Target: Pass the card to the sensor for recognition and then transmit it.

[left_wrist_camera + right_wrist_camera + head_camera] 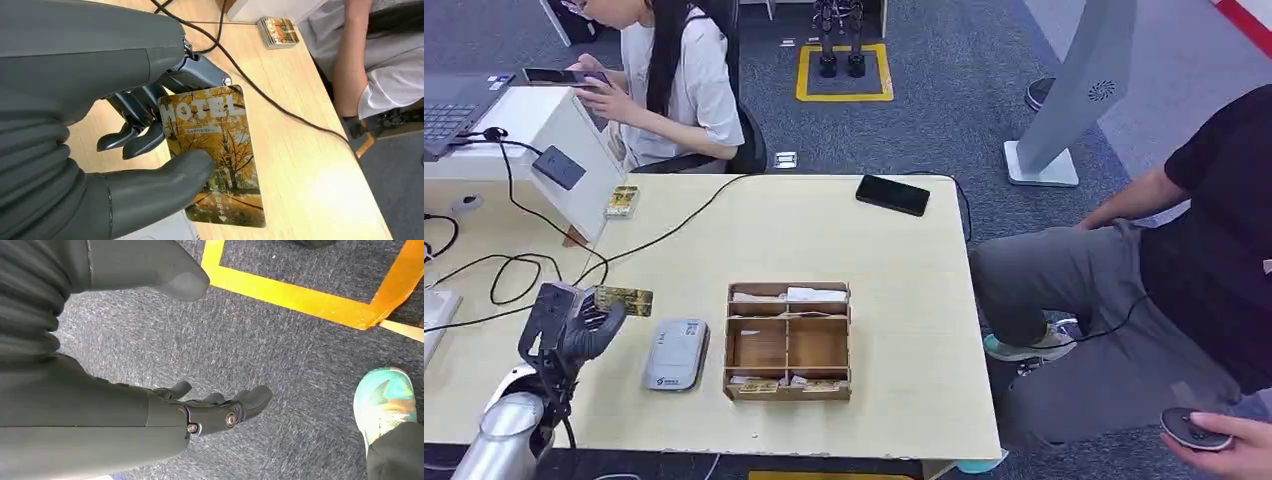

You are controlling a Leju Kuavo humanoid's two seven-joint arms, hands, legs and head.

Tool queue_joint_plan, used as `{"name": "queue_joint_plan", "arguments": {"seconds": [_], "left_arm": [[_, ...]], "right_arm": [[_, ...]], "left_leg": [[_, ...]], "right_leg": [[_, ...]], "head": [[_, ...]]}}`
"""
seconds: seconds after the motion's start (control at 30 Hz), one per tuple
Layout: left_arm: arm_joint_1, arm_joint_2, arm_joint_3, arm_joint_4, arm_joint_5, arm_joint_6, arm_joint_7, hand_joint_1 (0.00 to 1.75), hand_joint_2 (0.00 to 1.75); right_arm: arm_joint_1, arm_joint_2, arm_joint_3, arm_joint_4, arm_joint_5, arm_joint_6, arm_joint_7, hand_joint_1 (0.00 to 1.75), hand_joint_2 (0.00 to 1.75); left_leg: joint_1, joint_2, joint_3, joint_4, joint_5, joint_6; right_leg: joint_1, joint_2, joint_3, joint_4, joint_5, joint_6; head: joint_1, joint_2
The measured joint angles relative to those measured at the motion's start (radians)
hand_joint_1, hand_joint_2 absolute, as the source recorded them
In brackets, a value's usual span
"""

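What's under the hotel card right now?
The card, pinched in the left hand, hangs over bare table; its lower corner overlaps the grey sensor. The rest beneath is hidden.

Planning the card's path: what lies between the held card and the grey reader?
In the head view, only bare tabletop between the card in the left hand and the reader.

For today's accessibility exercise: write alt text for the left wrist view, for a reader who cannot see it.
The left robot hand holds a yellow card printed "HOTEL" between thumb and fingers above a light wooden table. A black cable crosses the table, a small stack of cards lies farther off, and a seated person's arm is at the edge.
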Motion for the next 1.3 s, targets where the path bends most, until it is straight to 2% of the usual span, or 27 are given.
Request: {"name": "queue_joint_plan", "arguments": {"seconds": [0.47, 0.8, 1.3], "left_arm": [[0.128, -0.013, 0.002, 0.000, -0.084, 0.019, 0.035, 1.75, 1.75], [0.147, -0.017, 0.003, -0.005, -0.091, -0.001, 0.052, 1.75, 1.75], [0.135, -0.041, 0.003, -0.005, -0.126, 0.025, 0.071, 1.75, 1.75]], "right_arm": [[0.004, 0.000, -0.005, 0.000, 0.004, 0.000, 0.000, 0.00, 1.75], [0.004, 0.000, -0.005, 0.000, 0.012, 0.002, 0.008, 0.00, 1.75], [0.002, 0.000, -0.005, 0.000, 0.027, 0.002, 0.017, 0.00, 1.75]], "left_leg": [[0.000, 0.000, 0.000, 0.000, 0.000, 0.000], [0.000, 0.000, 0.000, 0.000, 0.000, 0.000], [0.000, 0.000, 0.000, -0.001, 0.001, -0.001]], "right_leg": [[0.000, 0.000, 0.000, 0.000, -0.001, -0.001], [0.000, -0.001, 0.000, 0.000, 0.000, -0.001], [0.000, -0.001, 0.000, 0.000, 0.000, -0.001]], "head": [[0.000, 0.000], [0.000, 0.000], [0.000, 0.000]]}}
